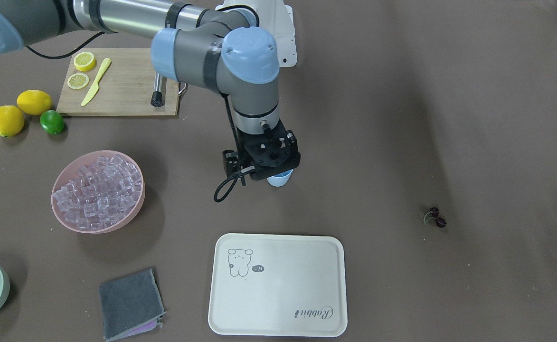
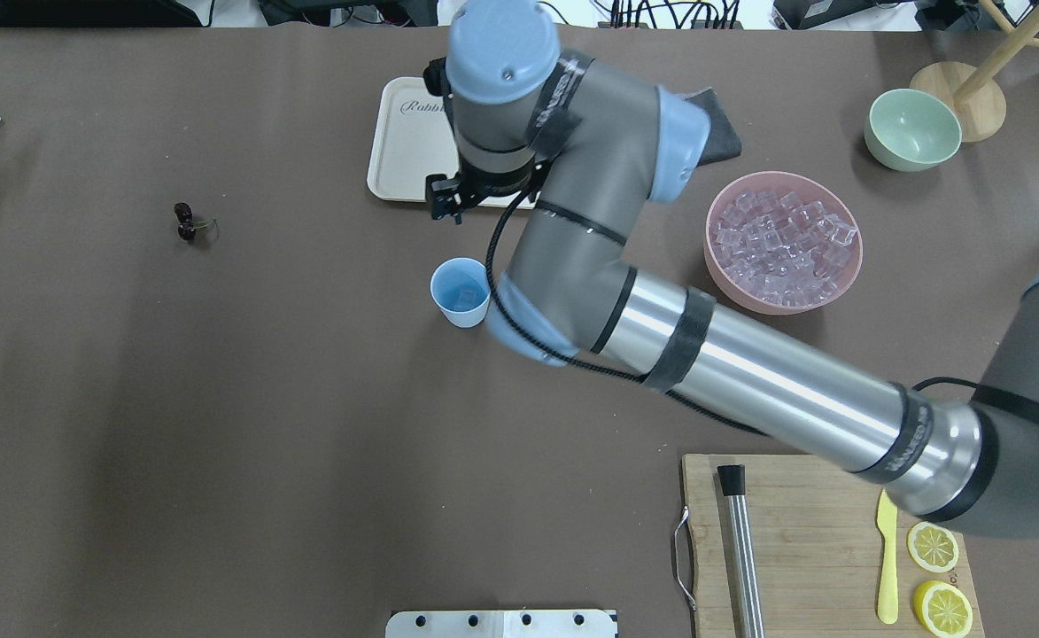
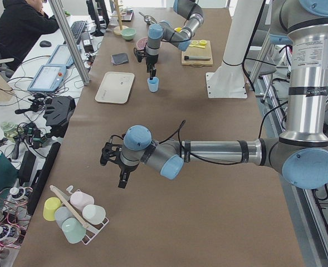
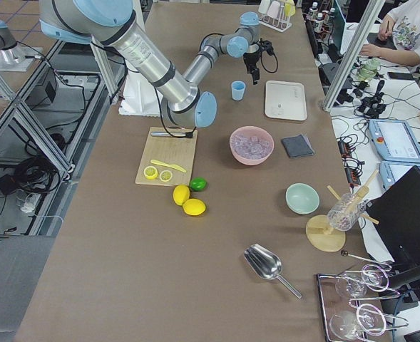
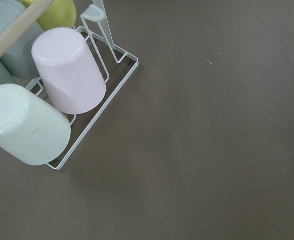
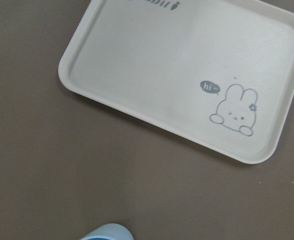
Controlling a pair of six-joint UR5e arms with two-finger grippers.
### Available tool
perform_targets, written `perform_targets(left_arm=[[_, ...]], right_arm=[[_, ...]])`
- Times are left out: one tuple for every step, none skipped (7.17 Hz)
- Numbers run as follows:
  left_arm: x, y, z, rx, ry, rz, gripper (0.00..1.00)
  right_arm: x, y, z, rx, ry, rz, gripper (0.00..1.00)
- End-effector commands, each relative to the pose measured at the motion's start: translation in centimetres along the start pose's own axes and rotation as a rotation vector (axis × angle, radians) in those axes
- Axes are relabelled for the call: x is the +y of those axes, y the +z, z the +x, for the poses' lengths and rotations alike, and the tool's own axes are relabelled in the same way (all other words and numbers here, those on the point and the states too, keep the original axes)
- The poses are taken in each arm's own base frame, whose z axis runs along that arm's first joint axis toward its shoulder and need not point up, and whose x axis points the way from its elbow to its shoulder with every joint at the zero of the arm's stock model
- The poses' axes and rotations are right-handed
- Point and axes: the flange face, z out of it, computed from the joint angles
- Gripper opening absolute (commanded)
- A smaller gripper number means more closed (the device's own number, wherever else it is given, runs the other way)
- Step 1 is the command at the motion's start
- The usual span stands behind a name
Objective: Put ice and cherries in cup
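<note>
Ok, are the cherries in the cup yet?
No, the cherries lie on the bare table, well apart from the cup.

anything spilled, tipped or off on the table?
Nothing spilled or tipped. The cup stands upright, and the ice sits in the pink bowl. The cherries lie loose on the bare table, far from the rest.

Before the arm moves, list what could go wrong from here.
1. The right gripper hangs close above the small light blue plastic cup, which stands free; a sideways move could tip it.
2. The two dark red cherries lie far from the cup, on thin stems; a pinch may miss.
3. The clear ice cubes heaped in the pink bowl look slick and might slip out.
</note>
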Motion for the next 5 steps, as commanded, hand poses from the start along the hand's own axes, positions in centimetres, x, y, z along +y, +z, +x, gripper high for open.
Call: perform_targets(left_arm=[[0.1,0.6,0.5,0.003,0.009,-0.011,0.98],[0.1,0.6,0.6,0.005,0.011,-0.012,0.98],[0.1,0.7,0.5,0.006,0.01,-0.013,0.98],[0.2,0.8,0.6,0.006,0.013,-0.015,0.98],[0.2,0.8,0.6,0.006,0.013,-0.015,0.98]], right_arm=[[1.6,-1.6,16.7,-0.03,-0.161,-0.051,0.95],[3.5,-0.6,22.5,0.003,-0.157,-0.072,0.95],[5.3,1.1,25.4,0.036,-0.276,-0.098,0.95],[6.0,2.4,26.1,0.115,-0.29,-0.092,0.95],[7.4,4.6,25.9,0.194,-0.326,-0.099,0.95]])
